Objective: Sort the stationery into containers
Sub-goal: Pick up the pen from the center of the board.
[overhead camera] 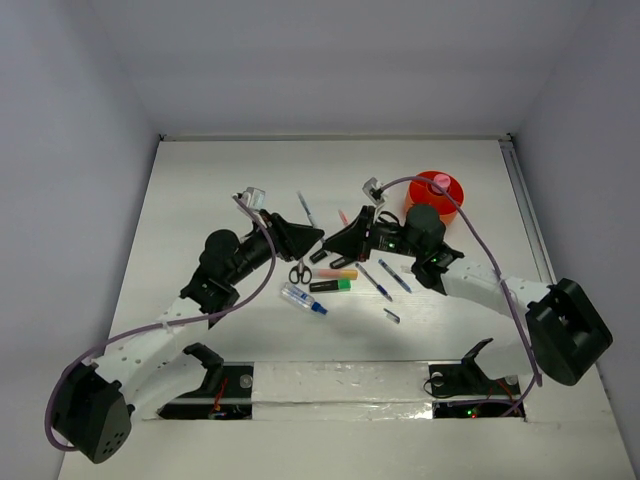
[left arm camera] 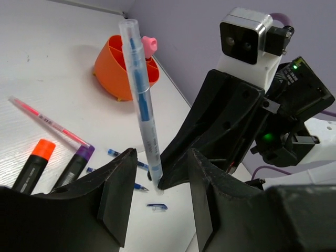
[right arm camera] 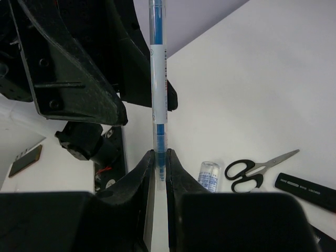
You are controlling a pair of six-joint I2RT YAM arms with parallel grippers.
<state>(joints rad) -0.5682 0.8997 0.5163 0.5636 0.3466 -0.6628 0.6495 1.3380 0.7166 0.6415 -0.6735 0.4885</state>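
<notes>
Right claw point(right arm camera: 160, 156) is clamped on a blue pen point(right arm camera: 158, 89), pinched near one end. The long remainder of the barrel projects out crosswise, toward the back of the table. Left claw is partly open, and the pen is seen passing between its fingers point(left arm camera: 119, 189), touched by neither.

In the top view both claws are found nose to nose over mid-table point(overhead camera: 200, 200); the pen itself is made out there. Cup point(overhead camera: 440, 195) is noted near, at about 2 o'clock from that meeting point. Scissors point(overhead camera: 300, 272) lie at 7 o'clock and highlighters point(overhead camera: 333, 280) at 6 o'clock.

Handling, as judged: the pen is taken to be light, stiff and thin, with a smooth plastic barrel. It is likely to swivel or slip in an end pinch. A hold is better taken at mid-barrel, pads square across it. Little squeeze should be needed and breakage is not feared. The long free end should be kept off the cup's rim and pink knob point(left arm camera: 149, 42) when lowered.
</notes>
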